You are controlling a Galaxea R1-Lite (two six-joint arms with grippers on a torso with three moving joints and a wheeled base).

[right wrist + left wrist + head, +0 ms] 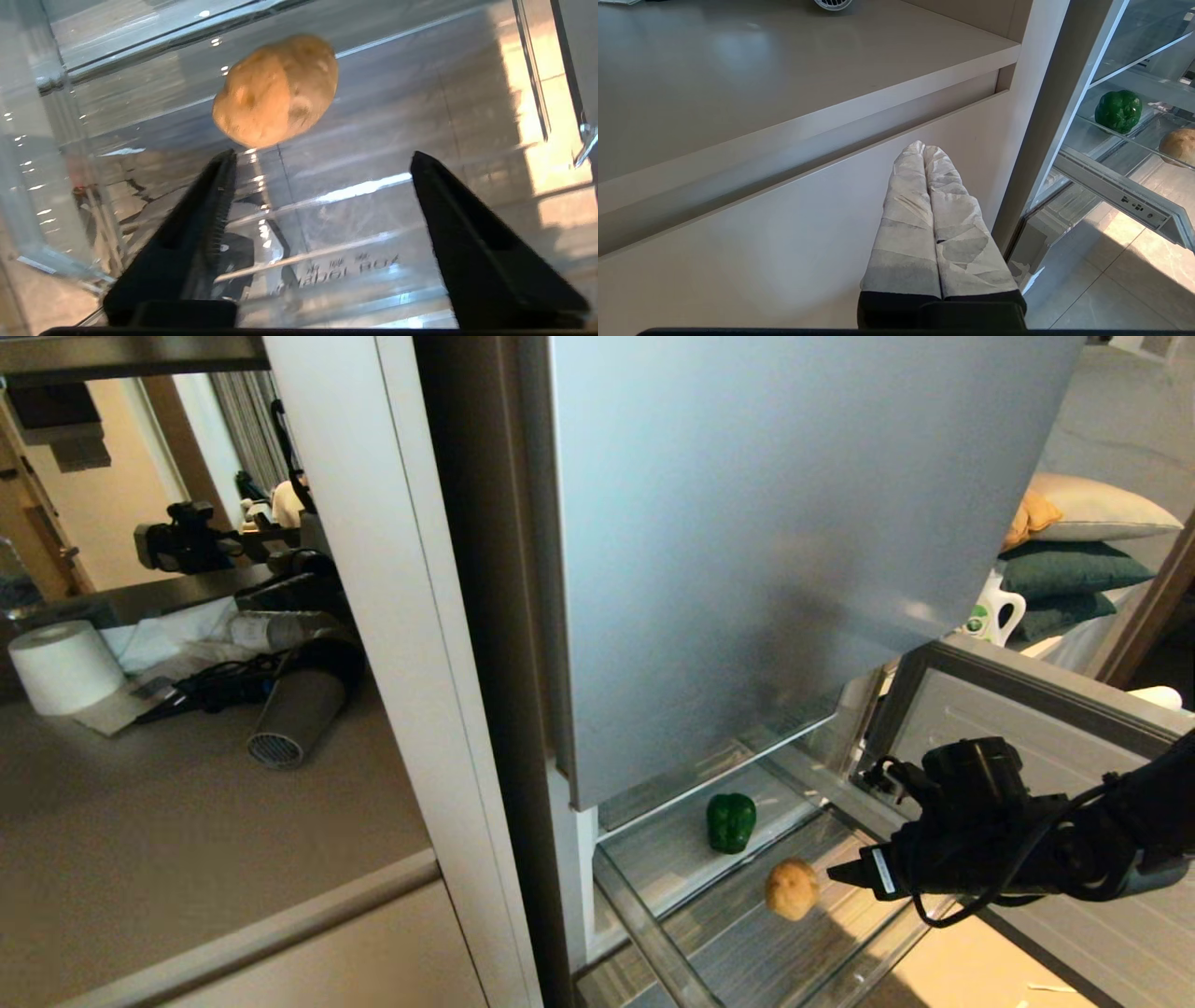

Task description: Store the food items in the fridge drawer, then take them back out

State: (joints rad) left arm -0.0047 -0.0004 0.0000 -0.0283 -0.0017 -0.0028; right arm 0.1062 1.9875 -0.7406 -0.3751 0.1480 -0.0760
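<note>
Setting: kitchen corner, grey counter [187,803] on the left with a paper roll [63,667] and a hair dryer [303,709], fridge door [794,523] towering dead ahead.
Drawer: fridge drawer [653,933] pulled out below that door, its clear bin wide open to view.
Pepper: green pepper [731,822] sits toward the back of the bin, upright on the clear floor.
Potato: golden-brown lump [793,889] nearer the front, apart from the pepper, and nothing is gripping it!
Right gripper: right gripper [322,186] reaches in from the right, black fingers [205,219] spread wide, empty, with the potato just beyond the tips.
Left gripper: left gripper [924,154] hangs by the cabinet front beside the fridge, wrapped fingers pressed together, holding nothing.
Background: cushions [1074,569] stacked at far right.
</note>
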